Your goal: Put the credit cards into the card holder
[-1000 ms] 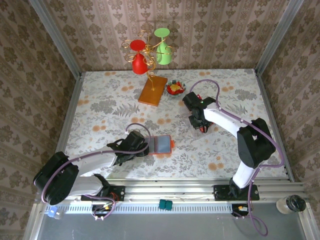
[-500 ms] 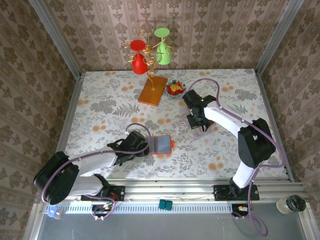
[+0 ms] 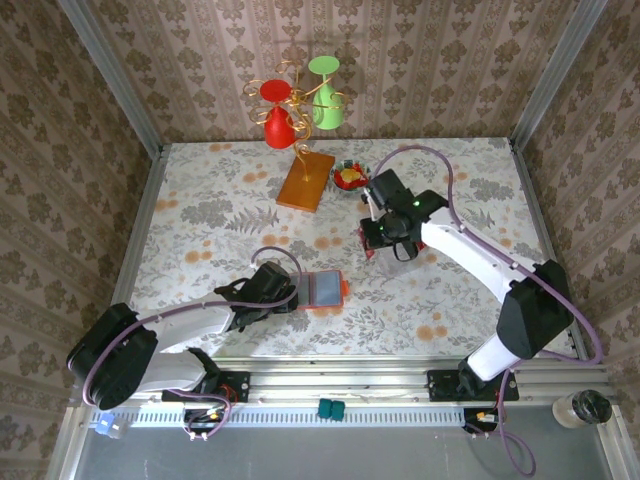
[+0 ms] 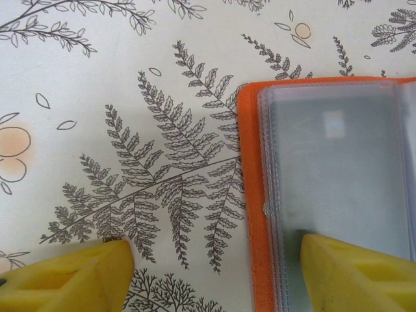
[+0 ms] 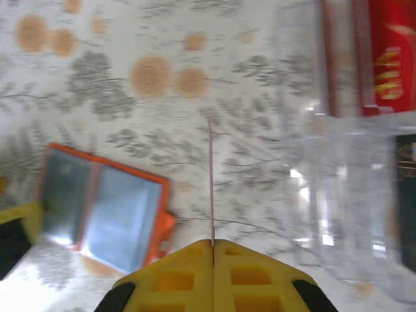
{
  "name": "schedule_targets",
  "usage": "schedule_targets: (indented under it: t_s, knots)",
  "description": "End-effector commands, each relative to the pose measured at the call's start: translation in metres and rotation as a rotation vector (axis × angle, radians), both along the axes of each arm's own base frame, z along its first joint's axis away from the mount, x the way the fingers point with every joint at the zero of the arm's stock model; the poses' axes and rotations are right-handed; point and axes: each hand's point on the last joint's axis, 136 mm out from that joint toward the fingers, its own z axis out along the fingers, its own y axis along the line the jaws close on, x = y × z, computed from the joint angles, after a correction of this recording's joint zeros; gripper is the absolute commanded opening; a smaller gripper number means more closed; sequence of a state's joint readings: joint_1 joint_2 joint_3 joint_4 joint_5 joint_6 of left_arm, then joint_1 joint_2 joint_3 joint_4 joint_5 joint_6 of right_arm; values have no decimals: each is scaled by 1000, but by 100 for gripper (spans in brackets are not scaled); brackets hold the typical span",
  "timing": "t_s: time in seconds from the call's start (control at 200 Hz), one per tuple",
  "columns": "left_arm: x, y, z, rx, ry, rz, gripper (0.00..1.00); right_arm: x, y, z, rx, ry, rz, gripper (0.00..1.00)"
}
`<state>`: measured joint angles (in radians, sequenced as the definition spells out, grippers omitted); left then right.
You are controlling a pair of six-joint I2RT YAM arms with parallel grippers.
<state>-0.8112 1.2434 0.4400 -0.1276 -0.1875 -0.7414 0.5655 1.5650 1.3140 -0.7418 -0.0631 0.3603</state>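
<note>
The card holder (image 3: 323, 289) lies open near the table's front middle, grey-blue panel up; the left wrist view cuts off its far side. The left gripper (image 4: 216, 252) is spread, one finger (image 4: 351, 273) over the panel. The right gripper (image 5: 212, 246), pressed together, pinches a card (image 5: 211, 182) seen edge-on above the floral cloth (image 3: 220, 230). Red cards (image 5: 387, 55) in a clear box (image 5: 338, 195) are blurred, their yellow marks unreadable. Patterned walls (image 3: 420, 60) surround the table.
</note>
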Motion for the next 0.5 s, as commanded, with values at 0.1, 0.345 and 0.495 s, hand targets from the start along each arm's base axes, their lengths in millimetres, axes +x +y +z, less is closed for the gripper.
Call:
schedule_targets:
  t_s: [0.1, 0.345, 0.495]
  knots:
    - [-13, 11, -14, 32, 54, 10, 71, -23, 78, -16, 246, 80, 22, 0]
    - [-13, 11, -12, 35, 54, 9, 71, -35, 116, -53, 291, 159, 23, 0]
    - [-13, 12, -11, 34, 51, 9, 71, -40, 123, -69, 287, 190, 23, 0]
